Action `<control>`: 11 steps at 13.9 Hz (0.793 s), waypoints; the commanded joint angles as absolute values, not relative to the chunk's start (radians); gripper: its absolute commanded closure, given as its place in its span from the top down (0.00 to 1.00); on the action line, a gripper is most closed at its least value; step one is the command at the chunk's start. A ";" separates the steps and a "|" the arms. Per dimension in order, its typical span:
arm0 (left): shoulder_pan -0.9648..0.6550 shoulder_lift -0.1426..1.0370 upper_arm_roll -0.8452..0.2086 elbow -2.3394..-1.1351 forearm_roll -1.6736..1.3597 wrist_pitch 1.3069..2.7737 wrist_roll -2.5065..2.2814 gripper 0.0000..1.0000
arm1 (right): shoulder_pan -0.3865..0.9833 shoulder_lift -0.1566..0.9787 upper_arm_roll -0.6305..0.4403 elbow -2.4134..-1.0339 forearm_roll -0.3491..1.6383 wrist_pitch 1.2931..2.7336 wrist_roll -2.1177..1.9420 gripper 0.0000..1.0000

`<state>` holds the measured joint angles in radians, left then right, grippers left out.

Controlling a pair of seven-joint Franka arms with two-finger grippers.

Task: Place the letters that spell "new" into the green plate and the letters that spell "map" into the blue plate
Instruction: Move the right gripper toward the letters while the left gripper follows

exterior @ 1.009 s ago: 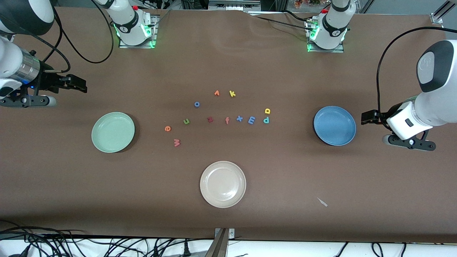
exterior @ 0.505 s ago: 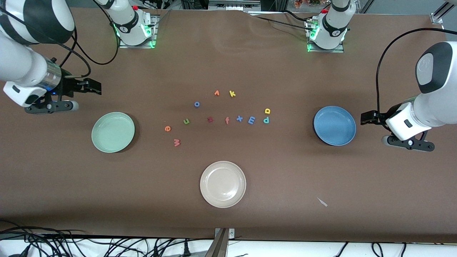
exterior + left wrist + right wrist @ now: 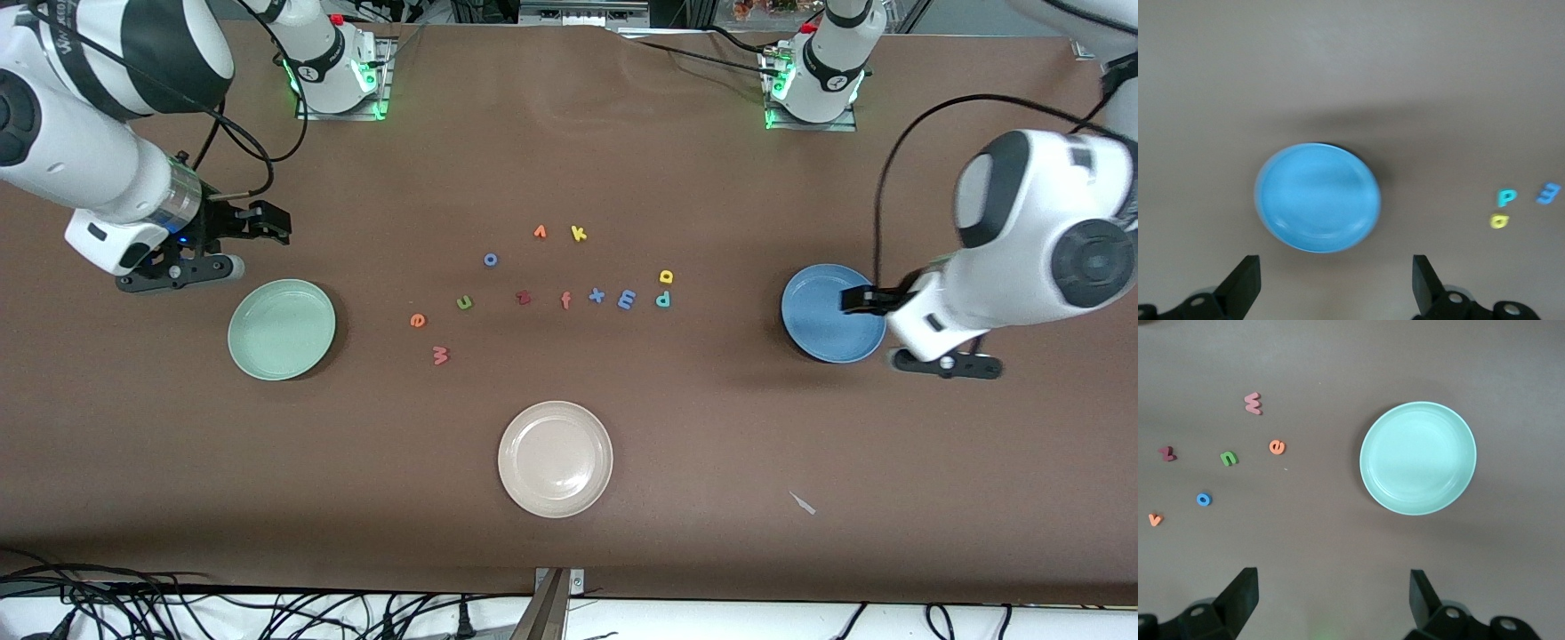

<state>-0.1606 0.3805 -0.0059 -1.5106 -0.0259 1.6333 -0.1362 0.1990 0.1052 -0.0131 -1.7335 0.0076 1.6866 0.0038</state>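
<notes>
Our right hand (image 3: 271, 222) hangs with its fingers apart and empty, over bare worktop (image 3: 569, 133) just off the rim of the green plate (image 3: 282, 330). From it, the three letters for "new" lie toward the middle of the worktop, past the plate: the orange "e" (image 3: 418, 321), the green "n" (image 3: 464, 302) and the salmon-red "w" (image 3: 440, 356), all flat and apart from one another. The dark red "z" (image 3: 524, 298) sits near the "n", so we must not take it by mistake.

Our left hand (image 3: 855, 300) is likewise spread wide and holding nothing, over the edge of the blue plate (image 3: 822, 311). Out from it toward the middle lie the teal "p" (image 3: 662, 300), the yellow "a" (image 3: 666, 276) just beside it, and the light-blue "m" (image 3: 627, 300), with the blue "x" (image 3: 597, 296) close by.

Both plates are empty, so we judge that we are at the very start: the approach to a first letter. The next move calls for each hand to travel inward, come down squarely over one thin letter and close on it without nudging its neighbours. The "p" and "a" lie close together, which asks for care.
</notes>
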 commanded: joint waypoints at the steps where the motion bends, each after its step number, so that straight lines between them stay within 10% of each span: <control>1: -0.230 0.411 -0.002 -1.540 -0.069 1.652 -0.302 0.99 | 0.198 0.098 0.002 -1.776 0.026 1.749 0.027 1.00; 11: -0.382 0.416 -0.113 -1.899 -0.167 2.136 -0.656 0.99 | 0.319 0.179 0.005 -1.977 0.025 2.089 0.342 1.00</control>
